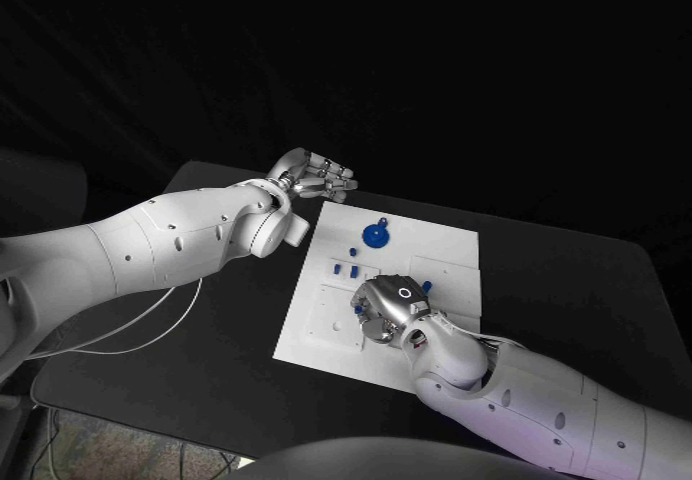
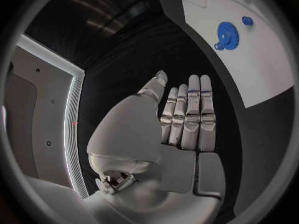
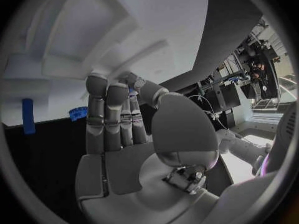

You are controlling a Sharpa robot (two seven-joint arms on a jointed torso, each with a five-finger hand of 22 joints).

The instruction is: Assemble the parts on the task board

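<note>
The white task board point(image 1: 433, 250) lies in the middle of the black table. A blue gear point(image 1: 375, 236) sits near its far edge, with small blue pegs point(image 1: 346, 267) a little nearer to me. My right hand point(image 1: 389, 308) is low over the board's middle, fingers curled. In the right wrist view its thumb and a fingertip pinch a small blue part point(image 3: 132, 89), while a blue peg point(image 3: 27, 116) and a blue toothed piece point(image 3: 77, 113) lie beyond. My left hand point(image 1: 312, 178) hovers off the board's far left corner with straight fingers point(image 2: 190, 114), holding nothing; the gear point(image 2: 228, 34) is ahead of it.
The board has raised white blocks and recesses point(image 1: 447, 268) on its right half. Black table point(image 1: 216, 350) surrounds it on every side. A thin white cable point(image 1: 144, 320) hangs under my left arm.
</note>
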